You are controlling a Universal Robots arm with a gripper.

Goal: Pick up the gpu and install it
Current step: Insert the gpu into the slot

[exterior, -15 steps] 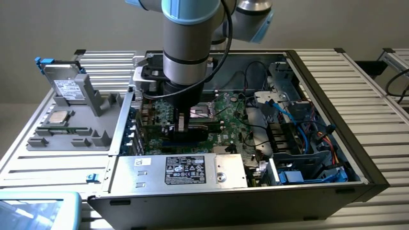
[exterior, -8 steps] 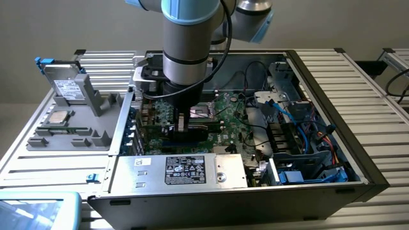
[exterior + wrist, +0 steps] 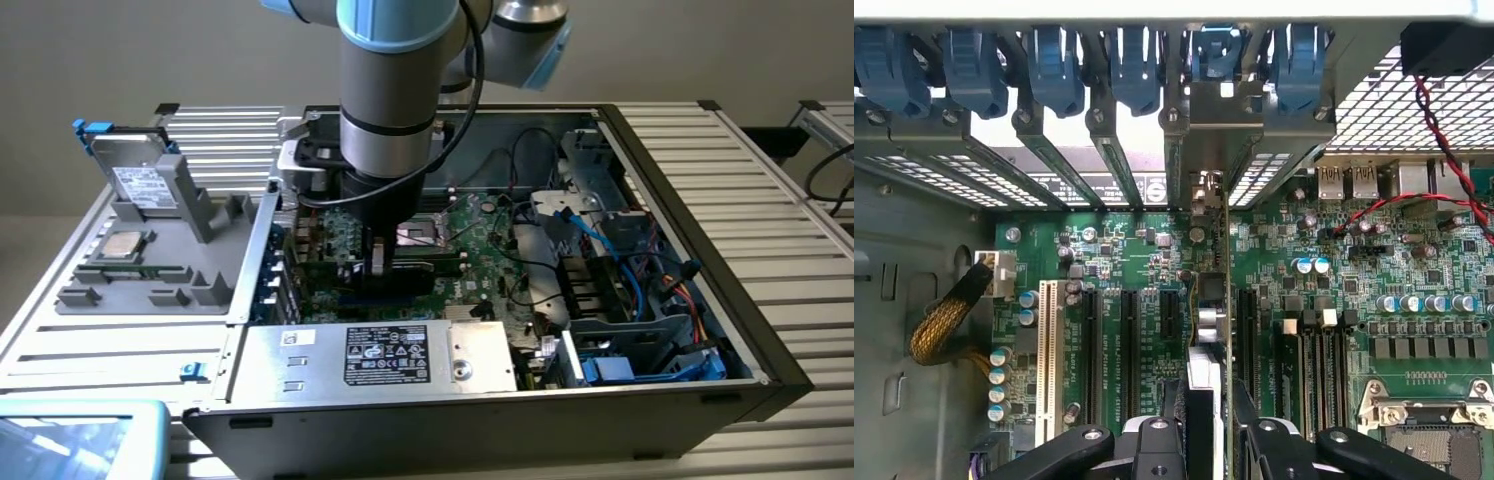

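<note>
The end effector (image 3: 1204,445) is clenched on the gpu (image 3: 1205,320), which stands on edge over the motherboard (image 3: 1414,260), at 12 o'clock from the power supply (image 3: 387,355). Farther off, its bracket end is near the blue slot latches (image 3: 1059,70). The insertion step seems in hand; it likely calls for straight, even pressure into the slot.

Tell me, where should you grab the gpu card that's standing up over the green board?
Grab the gpu by its top edge, coming straight down from above. It stands on edge over the motherboard, thin and flat, so the fingers can pinch its two flat faces, as the gripper does here.
</note>
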